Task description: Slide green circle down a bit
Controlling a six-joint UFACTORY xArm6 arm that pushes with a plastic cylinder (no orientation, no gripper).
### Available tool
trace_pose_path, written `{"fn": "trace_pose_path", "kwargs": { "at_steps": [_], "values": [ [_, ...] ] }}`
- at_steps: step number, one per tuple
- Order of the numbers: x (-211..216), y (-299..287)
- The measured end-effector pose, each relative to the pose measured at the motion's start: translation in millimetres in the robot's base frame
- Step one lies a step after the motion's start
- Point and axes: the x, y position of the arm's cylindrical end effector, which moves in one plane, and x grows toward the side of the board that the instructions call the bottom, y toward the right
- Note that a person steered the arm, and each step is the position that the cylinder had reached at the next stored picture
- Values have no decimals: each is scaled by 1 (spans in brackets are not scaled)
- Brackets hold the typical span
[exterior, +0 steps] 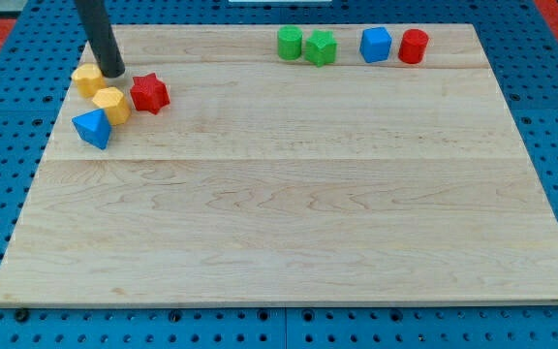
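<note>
The green circle [290,43] stands near the view's top edge of the wooden board [289,213], right of centre, touching a green star-like block [321,47] on its right. My tip [112,73] is far to the view's left, between a yellow block [87,79] and a red star [149,93], just above a second yellow block [111,103]. The tip is well apart from the green circle.
A blue triangular block [93,128] lies below the yellow blocks at the left. A blue block [376,45] and a red cylinder [414,46] stand to the right of the green pair. Blue pegboard surrounds the board.
</note>
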Motion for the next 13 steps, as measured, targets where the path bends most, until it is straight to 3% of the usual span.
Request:
{"fn": "trace_pose_path", "kwargs": {
  "at_steps": [2,3,4,5,6,9,11,13],
  "values": [
    [-100,83],
    [-112,103],
    [-111,165],
    [-111,270],
    [-111,297],
    [-37,246],
    [-87,262],
    [-35,126]
  ]
}}
